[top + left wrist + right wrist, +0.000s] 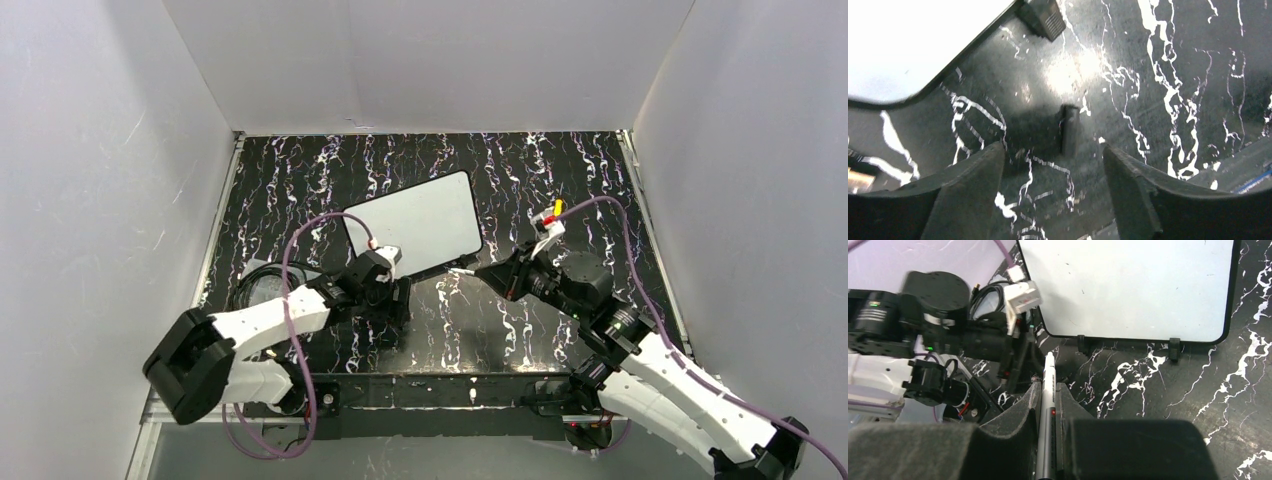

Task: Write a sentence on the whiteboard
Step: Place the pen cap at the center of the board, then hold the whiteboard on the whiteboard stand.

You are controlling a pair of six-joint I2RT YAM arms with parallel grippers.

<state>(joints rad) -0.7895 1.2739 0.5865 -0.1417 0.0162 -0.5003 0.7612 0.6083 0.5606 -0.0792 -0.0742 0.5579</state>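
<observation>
Your whiteboard [415, 220] lies flat in the middle of the desk [570, 170], a bit toward the top of the overhead view. It is all white. No words are on it yet, so the writing has not begun.

Your right gripper [1048, 387] has its jaws squeezed tight on a pen [1049, 367]. In the right wrist view the pen points up at the bottom edge of the board. It is near the board but not on it.

Your left gripper [1053, 155] has its jaws wide apart with nothing between them. Just past them, in the middle of the left wrist view, a small dark tube [1069, 129] lies on the desk. I think it is the pen's cap, but I can't be sure.

So the pen is held and looks ready. The big part is left: bring the tip onto the board and write the whole sentence.
</observation>
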